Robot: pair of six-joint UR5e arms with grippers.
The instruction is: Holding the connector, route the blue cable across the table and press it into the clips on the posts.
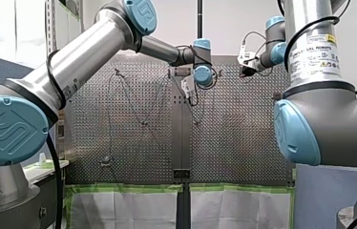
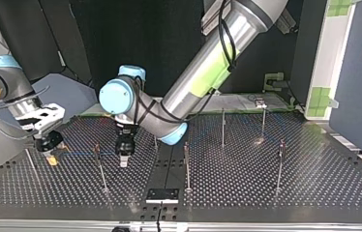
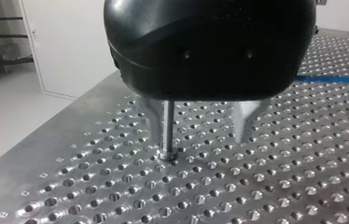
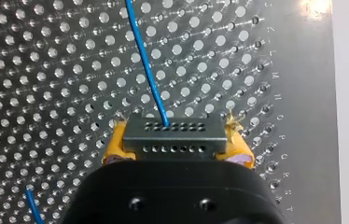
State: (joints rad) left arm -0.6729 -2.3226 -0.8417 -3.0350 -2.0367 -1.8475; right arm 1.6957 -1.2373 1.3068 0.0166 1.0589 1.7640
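A: Front view?
B: Both arms reach over the tabletop [image 1: 243, 143]; the cable is a thin zigzag line on the left half.
A: Top?
B: The blue cable [image 2: 80, 154] runs sideways from my right gripper [image 2: 51, 155], at the left, toward a post [image 2: 99, 164]. My left gripper [image 2: 123, 160] hangs just past it.
A: Wrists?
B: Left fingers [image 3: 156, 116] apart, empty. Right fingers clamp the connector [image 4: 172, 137]; the cable points straight ahead.

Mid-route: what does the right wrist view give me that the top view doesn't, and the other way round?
Right wrist only: the connector gripped between yellow pads, with the blue cable plugged into it. Top only: the posts, with my left end effector low among them. Both: my right end effector, a faint run of cable, the perforated table.
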